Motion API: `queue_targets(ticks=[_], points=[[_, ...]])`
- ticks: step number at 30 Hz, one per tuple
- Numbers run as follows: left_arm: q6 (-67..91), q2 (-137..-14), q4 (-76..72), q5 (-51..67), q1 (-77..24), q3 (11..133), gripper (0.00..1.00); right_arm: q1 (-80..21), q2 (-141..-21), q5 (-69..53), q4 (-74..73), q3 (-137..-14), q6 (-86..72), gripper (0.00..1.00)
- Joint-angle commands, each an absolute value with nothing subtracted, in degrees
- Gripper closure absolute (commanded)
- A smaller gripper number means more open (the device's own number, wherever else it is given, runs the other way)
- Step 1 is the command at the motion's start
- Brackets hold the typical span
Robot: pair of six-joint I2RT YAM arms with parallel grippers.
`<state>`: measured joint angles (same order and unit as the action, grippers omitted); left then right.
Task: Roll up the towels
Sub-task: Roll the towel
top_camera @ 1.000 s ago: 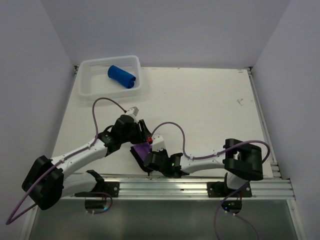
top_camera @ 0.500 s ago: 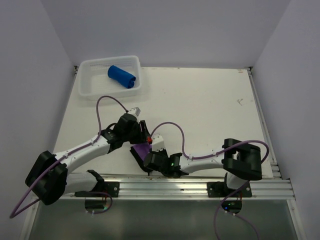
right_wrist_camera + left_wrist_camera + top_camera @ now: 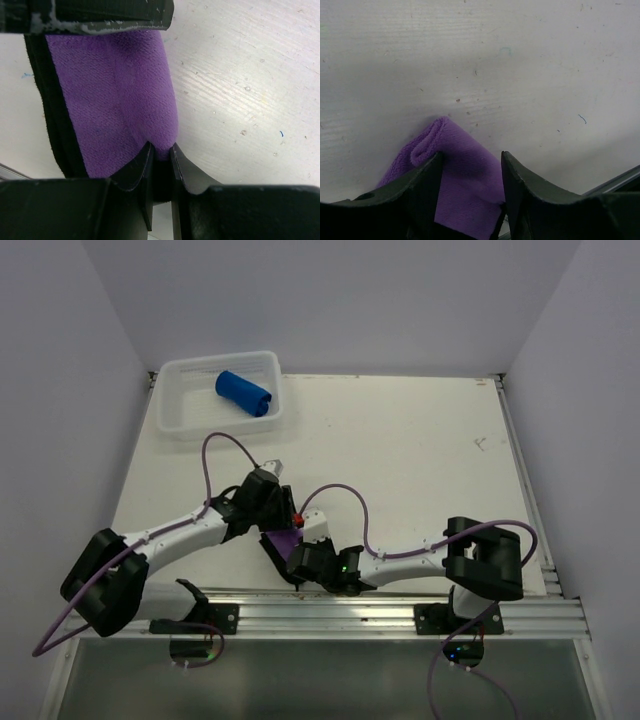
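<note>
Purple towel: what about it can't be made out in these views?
Top view: the left arm and right arm cover most of the purple towel, hiding how far it is rolled.
Left wrist view: the bottom edge cuts it off, and it is unclear whether the left jaws squeeze or merely straddle it.
Right wrist view: the right jaws pinch one edge, and a black bar hides the far end.

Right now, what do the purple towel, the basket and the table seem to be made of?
Purple towel: soft cloth, matte, with a fine nap and a folded edge. Basket: probably white plastic, with slightly translucent walls. Table: hard white board, perhaps painted wood, with fine grain lines and scuffs.
</note>
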<state>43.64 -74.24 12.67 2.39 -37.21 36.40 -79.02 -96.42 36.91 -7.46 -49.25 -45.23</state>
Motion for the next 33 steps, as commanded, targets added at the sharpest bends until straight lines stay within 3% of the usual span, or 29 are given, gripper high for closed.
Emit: queue_targets(ticks=[1,22,29,33], points=[[41.8,-74.8,13.3,0.3,-37.4,37.4,0.46,-79.1,-97.9,37.3,-7.6,-50.4,-44.9,1.00],[41.9,-77.3,12.5,-4.2,-38.3,34.5,0.50,-87.6,-105.7,48.1,-26.4,-64.9,-37.3,1.00],[41.8,-75.1,13.1,-5.6,-38.8,31.4,0.58,-89.9,-111.2,52.3,-34.2,-72.1,-38.0,1.00],[42.5,-74.7,12.2,-5.9,-39.3,28.9,0.69,-90.6,-113.3,54.4,-39.0,-75.2,-40.9,1.00]])
